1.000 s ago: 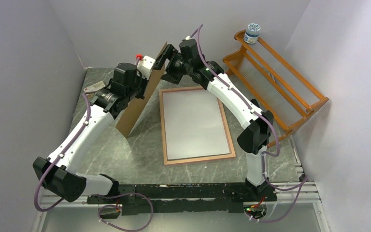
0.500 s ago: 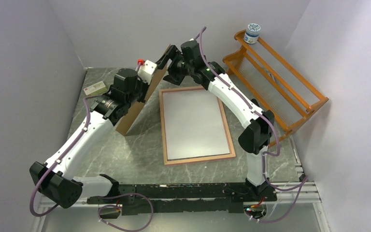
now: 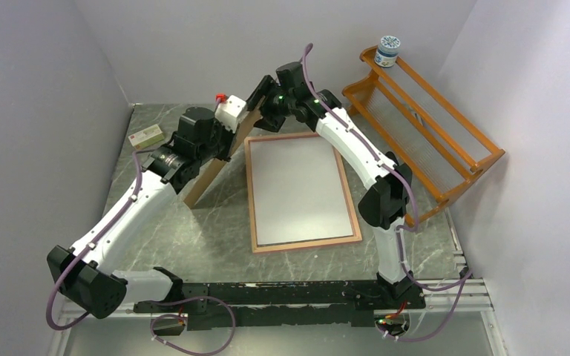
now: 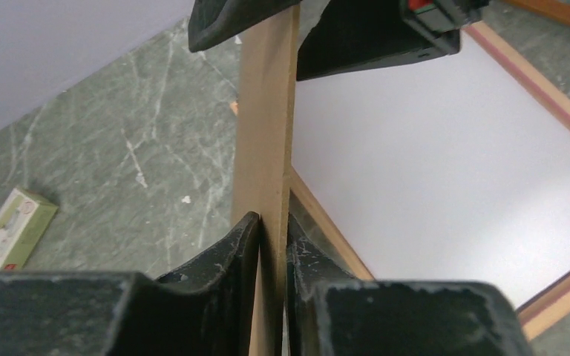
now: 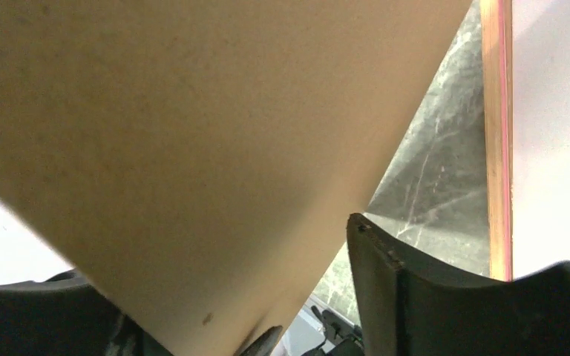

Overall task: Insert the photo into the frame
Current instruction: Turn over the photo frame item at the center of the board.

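The frame lies flat on the table, and its light-wood edge also shows from both wrists. A pale sheet fills it, the photo's plain back as far as I can tell; no picture side shows. A brown backing board stands tilted on its long edge, left of the frame. My left gripper is shut on its upper edge. My right gripper is open, straddling the board's far top corner, with one finger standing off the board.
An orange wooden rack stands at the right rear with a small jar on top. A small pale box lies at the far left. Grey walls close in on the left, back and right.
The board's top has come lower and leans more toward the frame. My left wrist shifted right with it. The right gripper has settled over the board's far corner.
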Robot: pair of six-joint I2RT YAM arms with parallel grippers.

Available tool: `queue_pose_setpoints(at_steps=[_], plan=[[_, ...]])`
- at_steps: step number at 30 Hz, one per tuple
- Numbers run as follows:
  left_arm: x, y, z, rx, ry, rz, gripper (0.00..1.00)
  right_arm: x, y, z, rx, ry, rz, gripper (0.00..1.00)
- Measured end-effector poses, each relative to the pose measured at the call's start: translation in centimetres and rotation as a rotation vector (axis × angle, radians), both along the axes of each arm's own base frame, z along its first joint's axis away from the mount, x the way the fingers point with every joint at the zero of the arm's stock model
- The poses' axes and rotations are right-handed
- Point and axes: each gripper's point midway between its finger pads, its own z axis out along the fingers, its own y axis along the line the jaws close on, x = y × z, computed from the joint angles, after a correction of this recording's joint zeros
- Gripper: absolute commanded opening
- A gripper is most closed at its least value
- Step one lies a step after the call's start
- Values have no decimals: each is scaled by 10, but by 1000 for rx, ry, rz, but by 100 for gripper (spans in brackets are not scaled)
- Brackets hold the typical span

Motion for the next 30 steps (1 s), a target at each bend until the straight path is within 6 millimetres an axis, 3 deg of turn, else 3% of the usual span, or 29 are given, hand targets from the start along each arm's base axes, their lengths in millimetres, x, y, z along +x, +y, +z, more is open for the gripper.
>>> queue_pose_setpoints(at_steps=[5, 10, 14, 23, 27, 30], plan=[[-3, -8, -8, -44, 29, -15, 34, -1, -4, -10, -22, 29, 3, 47], [-8, -11, -11, -78, 70, -10, 49, -1, -7, -13, -30, 33, 5, 16], [-20, -19, -12, -115, 127, -48, 62, -2, -14, -27, -54, 61, 5, 2], [-34, -37, 23, -246, 165, -102, 92, -3, -25, -43, -70, 76, 34, 0], [-27, -30, 38, -316, 158, -4, 94, -4, -29, -38, -31, 26, 89, 0], [-19, -12, 41, -365, 176, 86, 94, -8, -31, -28, 27, -37, 139, 0]])
